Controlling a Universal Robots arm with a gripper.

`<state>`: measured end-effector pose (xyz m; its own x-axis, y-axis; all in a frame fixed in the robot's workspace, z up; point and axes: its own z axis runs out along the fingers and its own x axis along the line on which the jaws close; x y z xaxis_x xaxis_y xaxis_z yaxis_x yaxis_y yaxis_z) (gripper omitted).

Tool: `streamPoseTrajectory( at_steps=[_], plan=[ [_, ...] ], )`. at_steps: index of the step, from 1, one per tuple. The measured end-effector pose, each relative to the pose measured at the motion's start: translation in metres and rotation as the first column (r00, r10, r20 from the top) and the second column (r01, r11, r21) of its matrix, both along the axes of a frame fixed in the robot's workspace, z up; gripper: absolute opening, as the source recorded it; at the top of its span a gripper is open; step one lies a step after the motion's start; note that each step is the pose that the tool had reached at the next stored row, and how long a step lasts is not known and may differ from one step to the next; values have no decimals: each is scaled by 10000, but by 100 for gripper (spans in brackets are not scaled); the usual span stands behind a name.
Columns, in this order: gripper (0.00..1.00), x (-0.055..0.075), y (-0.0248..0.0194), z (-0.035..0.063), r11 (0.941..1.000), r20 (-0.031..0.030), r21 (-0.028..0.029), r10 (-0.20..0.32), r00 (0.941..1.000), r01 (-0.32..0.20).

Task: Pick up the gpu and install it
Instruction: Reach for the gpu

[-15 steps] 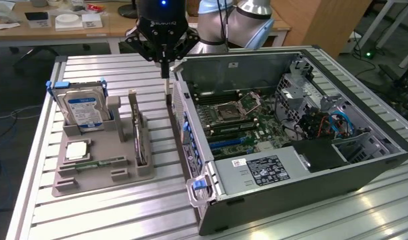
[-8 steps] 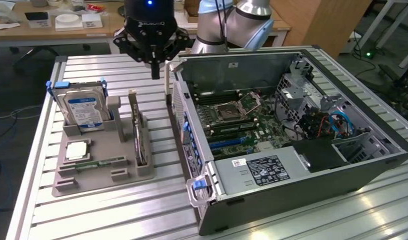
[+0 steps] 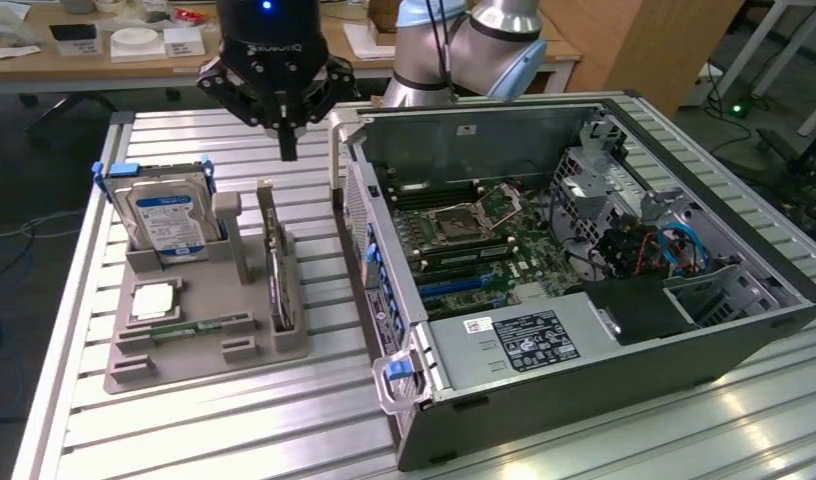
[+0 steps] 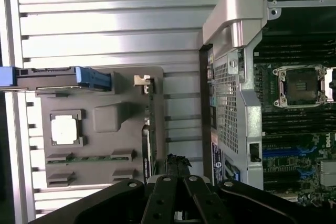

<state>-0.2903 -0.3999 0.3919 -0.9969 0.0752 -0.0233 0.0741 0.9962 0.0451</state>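
Note:
The gpu (image 3: 277, 272) stands on its edge in a slot of the grey holder (image 3: 201, 350) on the table, left of the open computer case (image 3: 608, 340) in the exterior view. My gripper (image 3: 288, 150) hangs in the air above the table, between the gpu and the case. Its fingers are shut with nothing between them. In the wrist view the gpu (image 4: 147, 135) shows edge-on in the holder (image 4: 105, 116), with its metal end bracket at the far end. The shut gripper (image 4: 177, 161) tips sit close beside it.
A silver hard drive (image 3: 168, 222) with blue clips stands upright in the holder. A processor chip (image 3: 155, 300) and a narrow memory stick (image 3: 195, 327) lie in the holder. The case's motherboard (image 3: 475, 240) is exposed, with blue slots (image 3: 448, 285). The slatted metal table (image 3: 221, 430) ends at the left.

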Motion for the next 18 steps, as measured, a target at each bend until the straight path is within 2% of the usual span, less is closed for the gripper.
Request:
streamPoseTrajectory(
  at_steps=[18],
  plan=[
    [11,-484,-4,-5,10000,-1,-1,0,10000,0]
  ],
)
